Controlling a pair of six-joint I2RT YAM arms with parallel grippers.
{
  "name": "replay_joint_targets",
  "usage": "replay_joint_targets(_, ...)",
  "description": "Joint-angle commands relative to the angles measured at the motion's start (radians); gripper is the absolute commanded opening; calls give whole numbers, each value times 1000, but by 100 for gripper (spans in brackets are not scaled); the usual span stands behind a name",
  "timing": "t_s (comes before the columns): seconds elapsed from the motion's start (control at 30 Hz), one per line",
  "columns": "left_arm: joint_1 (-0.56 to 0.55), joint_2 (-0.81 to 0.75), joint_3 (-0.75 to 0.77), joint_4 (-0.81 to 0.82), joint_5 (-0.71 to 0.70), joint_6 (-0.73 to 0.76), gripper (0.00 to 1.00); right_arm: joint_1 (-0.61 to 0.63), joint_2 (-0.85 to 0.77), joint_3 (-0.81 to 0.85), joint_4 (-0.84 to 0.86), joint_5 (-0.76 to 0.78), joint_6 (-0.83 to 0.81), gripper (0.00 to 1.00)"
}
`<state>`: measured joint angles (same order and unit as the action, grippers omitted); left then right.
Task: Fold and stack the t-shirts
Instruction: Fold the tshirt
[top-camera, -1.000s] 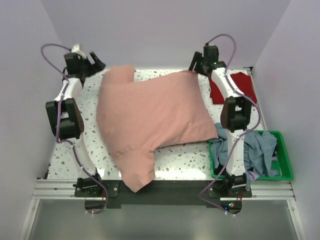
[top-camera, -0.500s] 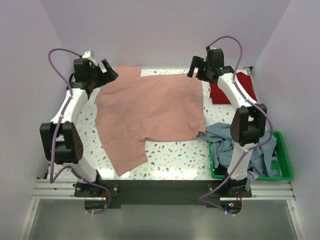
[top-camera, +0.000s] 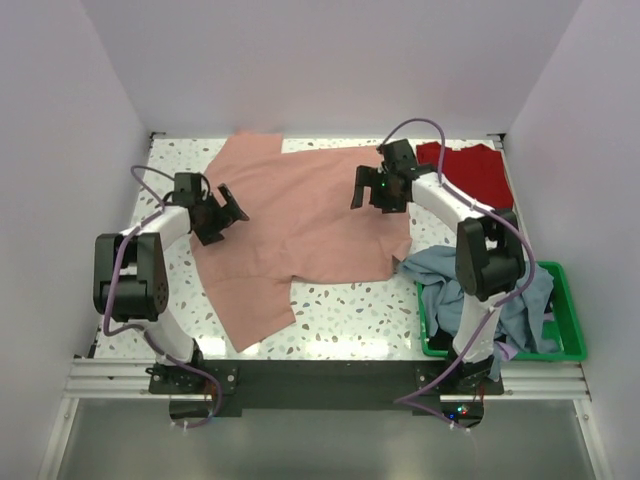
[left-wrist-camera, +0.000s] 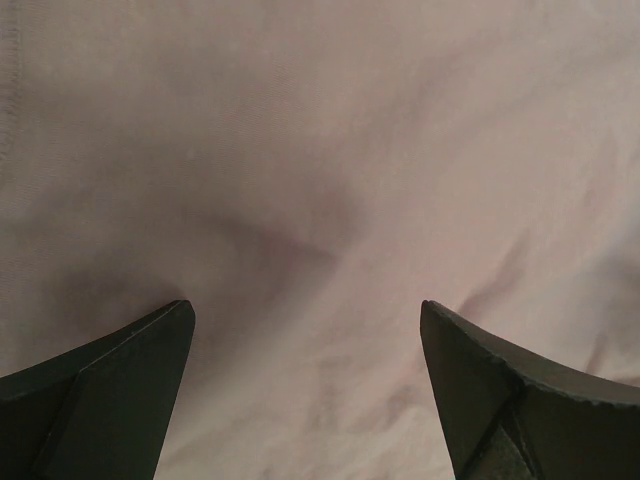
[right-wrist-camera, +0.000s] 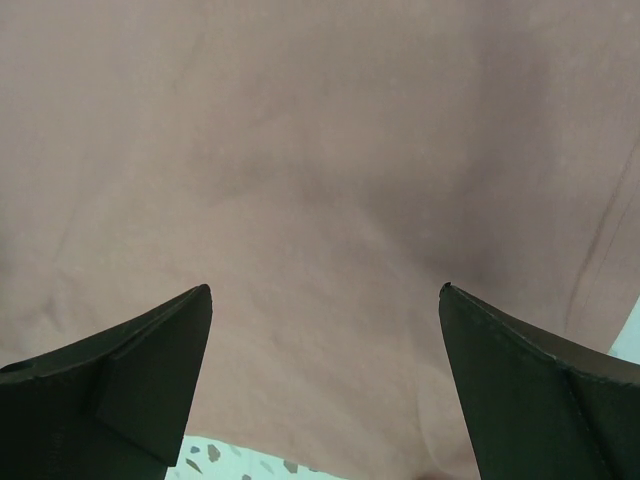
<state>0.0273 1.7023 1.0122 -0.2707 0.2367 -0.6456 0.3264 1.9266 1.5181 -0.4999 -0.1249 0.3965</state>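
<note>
Speckled tabletop (top-camera: 350, 320) carries the pink shirt (top-camera: 310, 225), spread flat across its middle. Blue-grey shirts (top-camera: 440, 268) spill from a green basket (top-camera: 572, 315) at the near right, and 1 red shirt (top-camera: 475, 170) lies far right. The left gripper (top-camera: 232, 207) and right gripper (top-camera: 358, 190) hover over the pink cloth, jaws spread wide, holding nothing.

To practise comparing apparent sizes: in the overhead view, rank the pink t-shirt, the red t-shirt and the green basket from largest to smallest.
1. pink t-shirt, spread out flat, by far the largest.
2. green basket.
3. red t-shirt, the smallest, though partly covered.
</note>
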Motion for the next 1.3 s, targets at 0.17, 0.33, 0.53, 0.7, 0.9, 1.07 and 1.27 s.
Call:
replay_joint_targets(0.17,106,77,14,37,4,18,100,-4,46,-50,-5,-24,4,99)
replay_joint_targets(0.33,129,180,129,-10,-23,81,100,-4,109,-12,-19,-41,8,99)
replay_joint_targets(0.53,144,310,316,-82,-60,153,100,-4,195,50,-48,-56,8,99)
replay_joint_targets(0.7,148,433,457,-140,-82,192,100,-4,265,141,-80,-50,11,99)
replay_joint_targets(0.9,148,537,621,-173,-73,211,100,-4,354,280,-129,-38,18,99)
replay_joint_targets(1.07,148,554,671,-154,-31,218,100,-4,420,398,-166,-38,22,99)
replay_joint_targets(1.27,148,513,680,-75,59,264,100,-6,463,554,-232,-33,10,99)
